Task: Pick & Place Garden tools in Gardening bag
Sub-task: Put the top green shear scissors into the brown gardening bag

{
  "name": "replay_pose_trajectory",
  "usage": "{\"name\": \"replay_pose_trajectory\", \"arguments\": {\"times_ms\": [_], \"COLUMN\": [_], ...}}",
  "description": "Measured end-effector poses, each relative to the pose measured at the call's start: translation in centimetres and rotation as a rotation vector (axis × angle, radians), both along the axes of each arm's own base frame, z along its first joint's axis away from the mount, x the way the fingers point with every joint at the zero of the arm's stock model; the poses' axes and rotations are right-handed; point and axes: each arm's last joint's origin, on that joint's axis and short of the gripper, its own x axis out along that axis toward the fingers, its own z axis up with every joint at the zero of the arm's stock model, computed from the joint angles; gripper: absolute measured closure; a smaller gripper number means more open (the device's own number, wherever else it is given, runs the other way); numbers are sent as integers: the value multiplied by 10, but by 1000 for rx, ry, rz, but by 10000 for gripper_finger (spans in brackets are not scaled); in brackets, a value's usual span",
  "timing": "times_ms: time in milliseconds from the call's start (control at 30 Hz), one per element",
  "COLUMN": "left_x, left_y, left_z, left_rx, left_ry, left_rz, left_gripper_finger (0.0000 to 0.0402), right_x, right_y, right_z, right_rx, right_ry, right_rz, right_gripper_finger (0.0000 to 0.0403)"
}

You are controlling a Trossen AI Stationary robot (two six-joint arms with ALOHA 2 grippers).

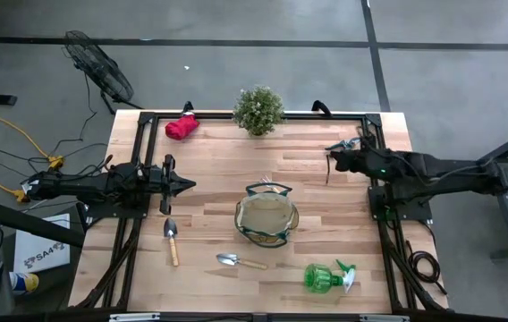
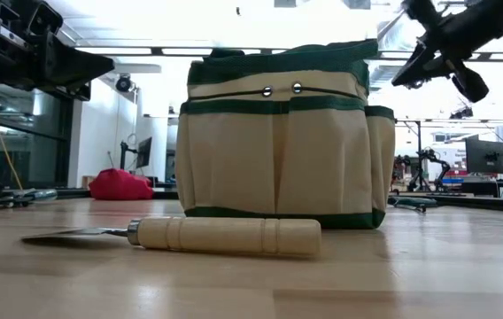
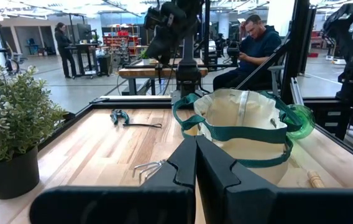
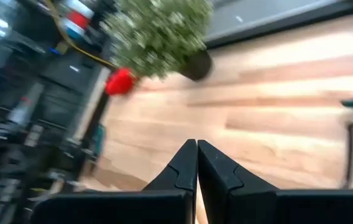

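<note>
The tan gardening bag (image 1: 266,219) with green trim stands upright at the table's middle and also shows in the low view (image 2: 278,142). Two wooden-handled trowels (image 1: 172,240) (image 1: 241,261) and the green spray bottle (image 1: 327,277) lie near the table's front edge. The red glove bundle (image 1: 181,127) lies at the far left. The pruning shears (image 3: 119,116) lie on the table at the far right, by my right gripper. My left gripper (image 1: 188,185) is shut and empty, left of the bag. My right gripper (image 1: 331,157) is shut and empty, held above the table (image 2: 471,85).
A small bushy potted plant (image 1: 258,109) stands at the table's far edge, at its middle. A black frame (image 1: 147,116) runs round the table's edges. People show in the room beyond the table in the left wrist view (image 3: 251,43).
</note>
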Motion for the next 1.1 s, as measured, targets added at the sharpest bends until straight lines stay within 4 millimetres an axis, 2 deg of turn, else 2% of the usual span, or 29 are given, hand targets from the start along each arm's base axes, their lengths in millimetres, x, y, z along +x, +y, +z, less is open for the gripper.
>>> {"name": "replay_pose_trajectory", "arguments": {"times_ms": [233, 400, 533, 733, 867, 1100], "left_x": [0, 0, 0, 0, 0, 0], "left_y": [0, 0, 0, 0, 0, 0], "left_z": [0, 0, 0, 0, 0, 0], "left_rx": [0, 0, 0, 0, 0, 0], "left_ry": [0, 0, 0, 0, 0, 0], "left_rz": [0, 0, 0, 0, 0, 0], "left_gripper_finger": [402, 402, 402, 402, 402, 402], "right_x": [29, 40, 47, 58, 67, 78], "right_y": [-17, -32, -44, -63, -72, -81], "right_z": [12, 14, 6, -19, -36, -64], "right_rx": [132, 262, 326, 427, 469, 489], "right_ry": [209, 394, 526, 669, 755, 886], "right_rz": [-12, -69, -71, -95, -85, -105], "right_gripper_finger": [400, 400, 400, 395, 365, 262]}}
